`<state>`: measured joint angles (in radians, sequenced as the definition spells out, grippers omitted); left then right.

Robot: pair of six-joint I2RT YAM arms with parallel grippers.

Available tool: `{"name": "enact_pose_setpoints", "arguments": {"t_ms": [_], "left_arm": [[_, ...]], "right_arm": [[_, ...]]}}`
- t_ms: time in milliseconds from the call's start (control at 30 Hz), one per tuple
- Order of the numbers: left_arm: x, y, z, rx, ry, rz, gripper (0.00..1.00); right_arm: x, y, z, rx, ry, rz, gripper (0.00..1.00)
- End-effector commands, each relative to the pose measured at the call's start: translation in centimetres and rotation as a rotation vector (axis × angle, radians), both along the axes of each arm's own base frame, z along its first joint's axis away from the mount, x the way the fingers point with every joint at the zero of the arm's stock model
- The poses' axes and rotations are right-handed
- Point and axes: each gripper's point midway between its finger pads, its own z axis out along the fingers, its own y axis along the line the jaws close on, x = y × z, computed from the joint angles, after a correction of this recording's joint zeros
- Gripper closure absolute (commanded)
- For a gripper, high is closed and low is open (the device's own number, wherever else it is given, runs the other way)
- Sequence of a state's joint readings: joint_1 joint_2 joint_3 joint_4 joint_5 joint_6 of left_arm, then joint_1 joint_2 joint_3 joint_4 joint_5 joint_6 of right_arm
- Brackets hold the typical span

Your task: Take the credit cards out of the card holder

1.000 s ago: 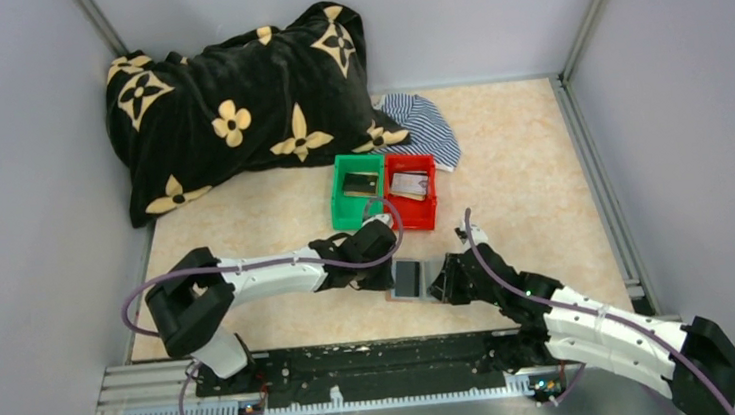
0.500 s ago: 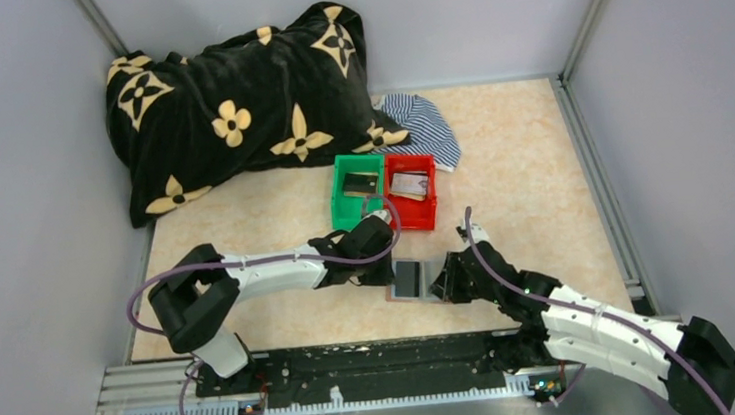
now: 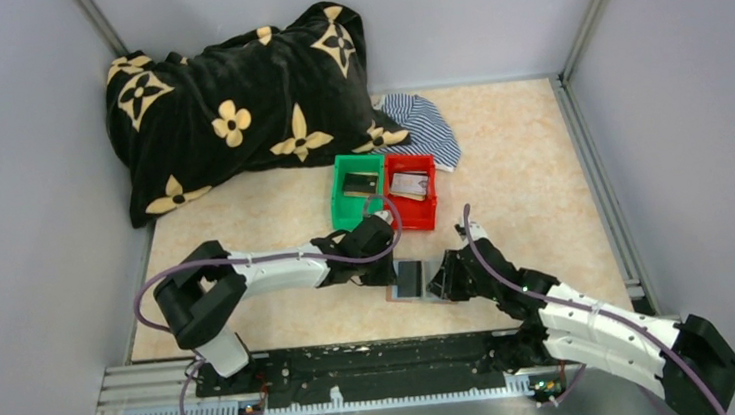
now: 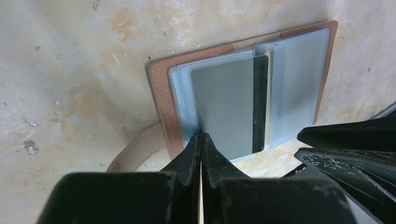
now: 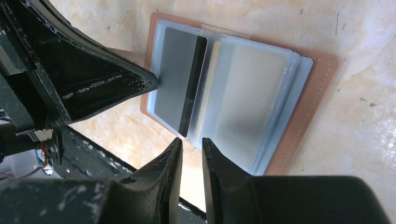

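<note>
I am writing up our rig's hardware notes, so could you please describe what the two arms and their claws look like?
Both the left arm and right arm have white link shells between bulky black joints, with a purple cable looping alongside each. The left claw and right claw are black and tapering, scuffed with pale marks.

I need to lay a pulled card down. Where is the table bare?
Bare: the table right of the red bin; also left of the green bin, in front of the blanket. Crowded: around the card holder, where left claw and right claw meet.
</note>
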<state>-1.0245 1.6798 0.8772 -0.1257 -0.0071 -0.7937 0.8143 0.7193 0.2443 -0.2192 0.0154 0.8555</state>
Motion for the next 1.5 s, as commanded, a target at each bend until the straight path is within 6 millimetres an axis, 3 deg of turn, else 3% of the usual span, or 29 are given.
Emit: {"name": "enact_pose_setpoints", "arguments": {"t_ms": [0, 67, 167, 433, 700, 1000, 1167, 1400, 1467], "left_arm": [[0.0, 0.4, -1.2, 0.026, 0.025, -0.002, 1.00], [0.0, 0.7, -1.4, 0.028, 0.030, 0.000, 1.00], [-0.1, 1.0, -1.6, 0.031, 0.037, 0.001, 1.00], [-0.2, 1.1, -1.8, 0.028, 0.048, 0.002, 1.00], [-0.1, 0.9, -1.8, 0.017, 0.049, -0.008, 1.00], [-0.1, 0.5, -1.8, 0.009, 0.053, -0.024, 1.00], [-0.1, 0.6, -1.7, 0.011, 0.051, -0.023, 1.00], [0.0, 0.5, -1.8, 0.014, 0.054, -0.027, 1.00], [-0.1, 0.5, -1.8, 0.014, 0.054, -0.027, 1.00]], "right_arm": [[1.6, 1.4, 2.2, 0.075, -0.058, 0.007, 0.73], [1.7, 1.7, 1.9, 0.091, -0.051, 0.010, 0.64], [2.1, 1.9, 1.7, 0.091, -0.049, 0.012, 0.59], [2.7, 2.1, 0.6, 0.080, -0.037, 0.018, 0.58], [2.2, 2.2, -1.4, 0.085, -0.001, 0.035, 0.58], [1.9, 2.5, -2.3, 0.104, 0.013, 0.052, 0.59], [1.8, 2.4, -2.5, 0.104, 0.016, 0.047, 0.68], [2.0, 2.1, -2.5, 0.096, 0.013, 0.039, 0.97], [2.0, 2.0, -2.6, 0.091, 0.017, 0.036, 1.00]]}}
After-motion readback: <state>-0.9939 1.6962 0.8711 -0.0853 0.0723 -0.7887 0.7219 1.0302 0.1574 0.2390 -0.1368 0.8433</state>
